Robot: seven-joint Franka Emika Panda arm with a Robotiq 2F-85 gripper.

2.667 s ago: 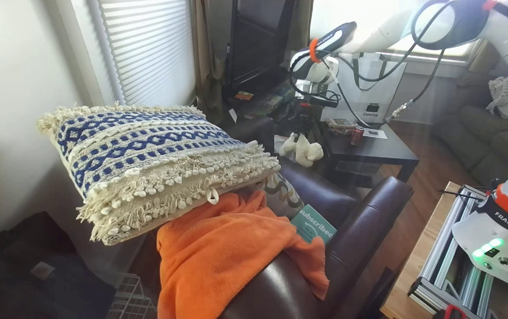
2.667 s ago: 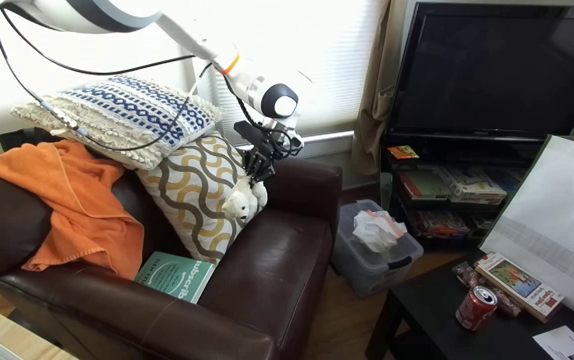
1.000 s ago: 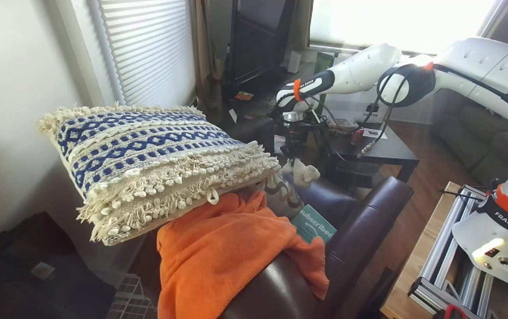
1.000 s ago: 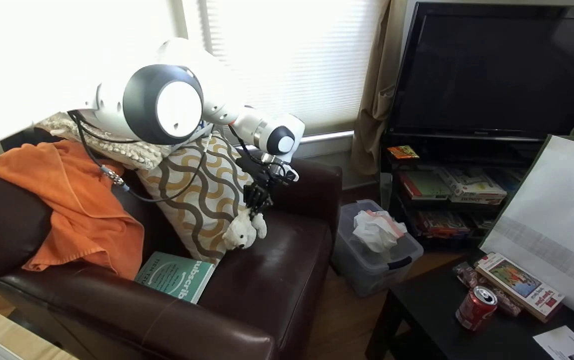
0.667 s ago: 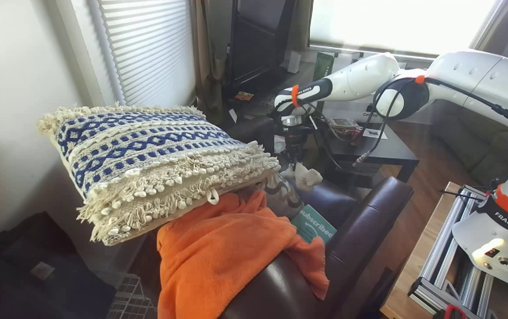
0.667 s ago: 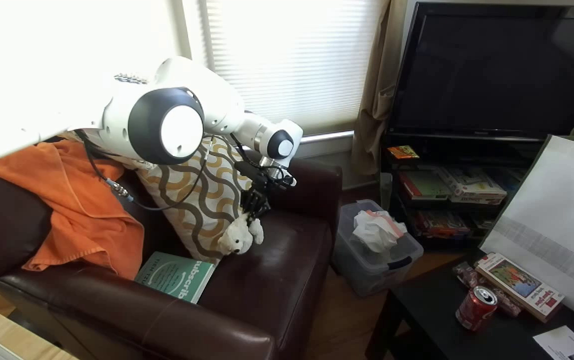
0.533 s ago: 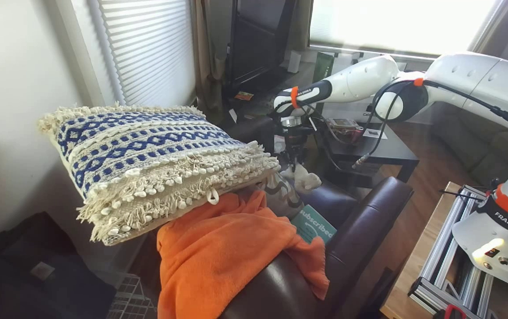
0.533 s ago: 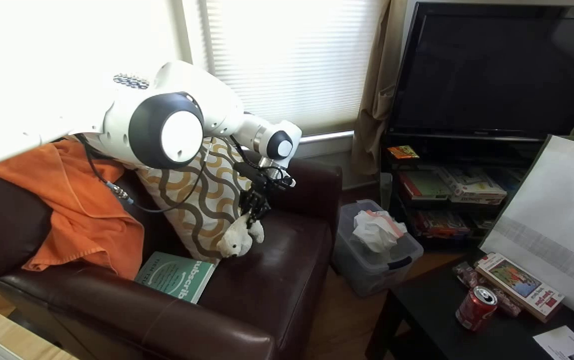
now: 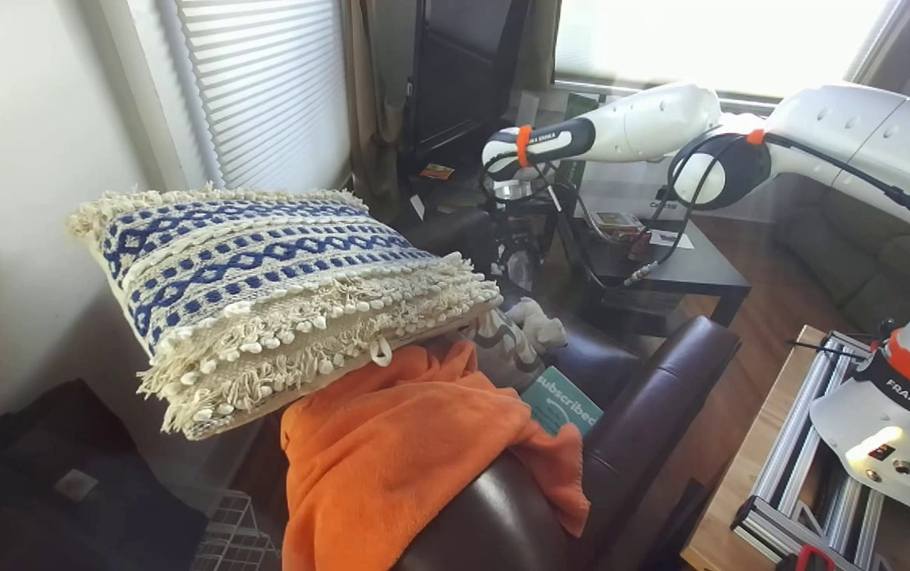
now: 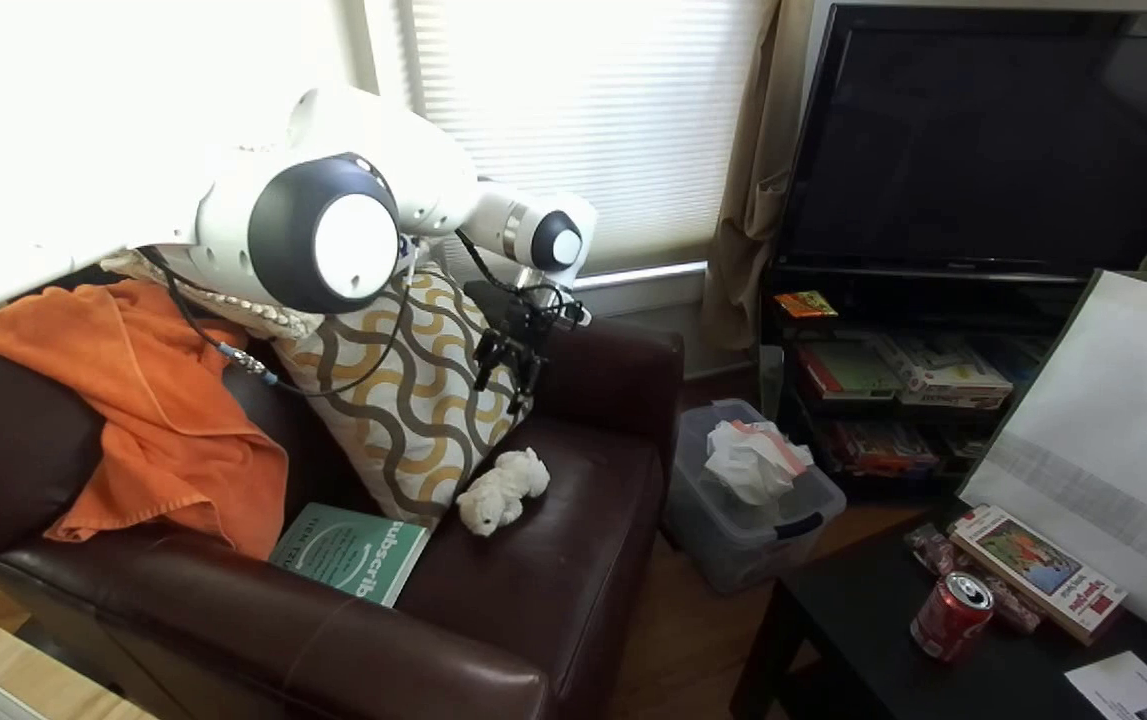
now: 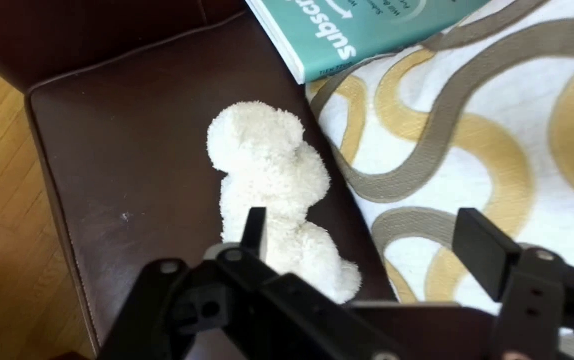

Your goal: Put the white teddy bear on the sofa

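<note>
The white teddy bear lies on the seat of the dark brown leather sofa, close beside the wavy-patterned pillow. In the wrist view the bear is stretched out on the seat, its lower part partly covered by a finger. My gripper hangs above the bear, apart from it. Its jaws stand wide in the wrist view, and nothing is between the fingers of the gripper. The bear also shows below the arm in an exterior view.
A wavy-patterned pillow leans on the sofa back, with a teal book at its foot. An orange blanket and a blue-and-white tasselled pillow lie nearby. Beyond the sofa stand a plastic bin and a black table.
The arm came down with the bear in the gripper. Within the last half second the gripper opened, the bear dropped onto the seat, and the gripper rose away from it.
</note>
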